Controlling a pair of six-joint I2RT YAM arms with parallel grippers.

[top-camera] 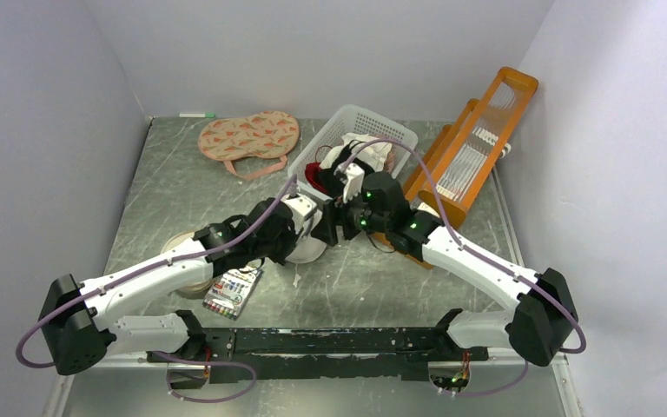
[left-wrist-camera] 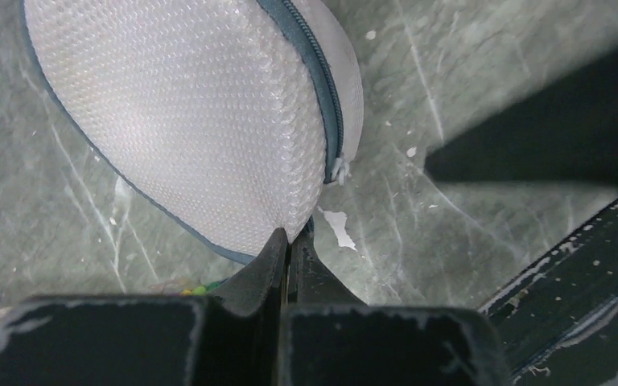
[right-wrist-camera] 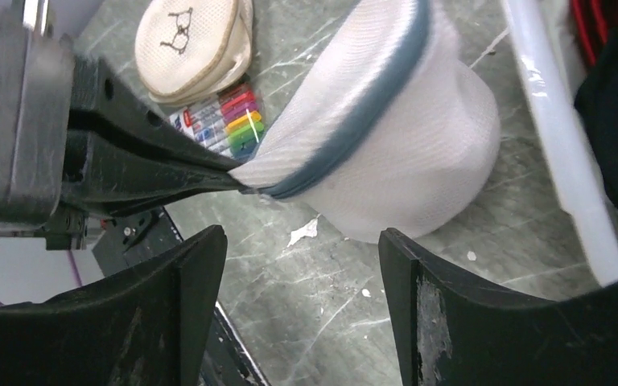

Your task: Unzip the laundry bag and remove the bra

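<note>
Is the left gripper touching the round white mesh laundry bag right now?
Touching. The left wrist view shows the left gripper pinching the rim of the round white mesh laundry bag.

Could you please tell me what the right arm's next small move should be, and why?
Probably bring the right gripper, jaws open, to the zipper pull and pinch it: the left gripper pins the bag by its rim, and the zipper looks shut.

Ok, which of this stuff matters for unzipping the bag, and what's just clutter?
In the job: laundry bag, left gripper pinching its rim, right gripper open.
Lying about: watermelon-print pouch, white basket, orange wooden frame, marker set, round cream pouch.
</note>
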